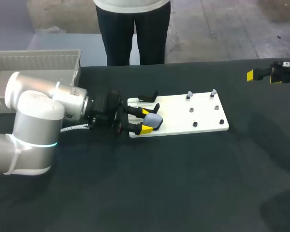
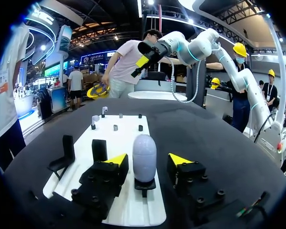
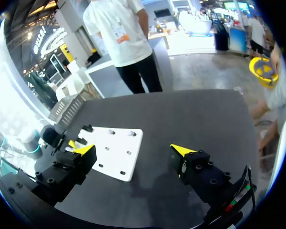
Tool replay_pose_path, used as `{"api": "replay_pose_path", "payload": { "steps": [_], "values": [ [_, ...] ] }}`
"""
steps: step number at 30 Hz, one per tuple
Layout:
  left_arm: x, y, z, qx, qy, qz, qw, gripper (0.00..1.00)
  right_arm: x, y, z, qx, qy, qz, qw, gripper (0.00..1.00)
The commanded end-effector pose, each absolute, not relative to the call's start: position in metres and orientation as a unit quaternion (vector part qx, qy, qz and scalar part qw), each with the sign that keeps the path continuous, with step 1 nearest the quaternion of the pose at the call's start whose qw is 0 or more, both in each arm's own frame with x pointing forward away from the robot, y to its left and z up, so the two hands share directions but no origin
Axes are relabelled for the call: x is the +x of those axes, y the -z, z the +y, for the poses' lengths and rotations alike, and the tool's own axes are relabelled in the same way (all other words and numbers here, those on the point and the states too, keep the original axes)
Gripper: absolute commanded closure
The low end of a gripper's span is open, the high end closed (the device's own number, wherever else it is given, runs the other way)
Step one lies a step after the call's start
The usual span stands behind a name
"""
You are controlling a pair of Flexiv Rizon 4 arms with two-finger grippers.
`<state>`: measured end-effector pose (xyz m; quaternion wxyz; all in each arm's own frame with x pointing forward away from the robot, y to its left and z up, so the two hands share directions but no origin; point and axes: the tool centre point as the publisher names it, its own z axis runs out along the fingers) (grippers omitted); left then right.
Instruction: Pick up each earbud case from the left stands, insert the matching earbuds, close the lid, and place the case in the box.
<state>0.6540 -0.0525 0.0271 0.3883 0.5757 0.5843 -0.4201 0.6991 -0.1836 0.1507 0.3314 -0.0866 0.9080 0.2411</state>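
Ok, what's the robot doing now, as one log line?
left gripper: open around earbud case | earbud case: upright on stand, white board | right gripper: open, off the board

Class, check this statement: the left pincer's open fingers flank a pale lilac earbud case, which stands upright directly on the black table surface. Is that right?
One detail is wrong. The left pincer is open either side of the upright earbud case, but the case sits on a small black stand on the white board, not directly on the black surface. The left wrist view shows this.
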Motion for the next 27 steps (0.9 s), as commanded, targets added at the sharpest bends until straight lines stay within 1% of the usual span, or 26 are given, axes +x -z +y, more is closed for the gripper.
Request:
{"api": "replay_pose_path", "payload": {
  "steps": [1, 11, 20, 21, 23, 25, 26, 27],
  "values": [
    [0.6590, -0.0239, -0.0550, 0.574, 0.429, 0.581, 0.386, 0.47, 0.6999, -0.1498, -0.1840, -0.088, -0.242, 0.908, 0.331, 0.00],
    [0.6589, -0.0238, -0.0561, 0.575, 0.427, 0.583, 0.384, 0.51, 0.6999, -0.1498, -0.1840, -0.088, -0.242, 0.908, 0.331, 0.00],
    [0.6587, -0.0244, -0.0560, 0.577, 0.427, 0.582, 0.384, 0.59, 0.6999, -0.1498, -0.1840, -0.088, -0.242, 0.908, 0.331, 0.00],
    [0.6588, -0.0243, -0.0560, 0.577, 0.426, 0.581, 0.384, 0.63, 0.6999, -0.1498, -0.1840, -0.088, -0.242, 0.908, 0.331, 0.00],
    [0.6589, -0.0242, -0.0561, 0.577, 0.427, 0.581, 0.383, 0.69, 0.6999, -0.1498, -0.1840, -0.088, -0.242, 0.908, 0.331, 0.00],
    [0.6590, -0.0242, -0.0562, 0.577, 0.427, 0.581, 0.383, 0.82, 0.6999, -0.1498, -0.1840, -0.088, -0.242, 0.908, 0.331, 0.00],
    [0.6590, -0.0242, -0.0562, 0.578, 0.427, 0.581, 0.383, 0.85, 0.6999, -0.1498, -0.1840, -0.088, -0.242, 0.908, 0.331, 0.00],
    [0.6588, -0.0245, -0.0565, 0.578, 0.427, 0.580, 0.383, 0.85, 0.6999, -0.1498, -0.1840, -0.088, -0.242, 0.908, 0.331, 0.00]
  ]
}}
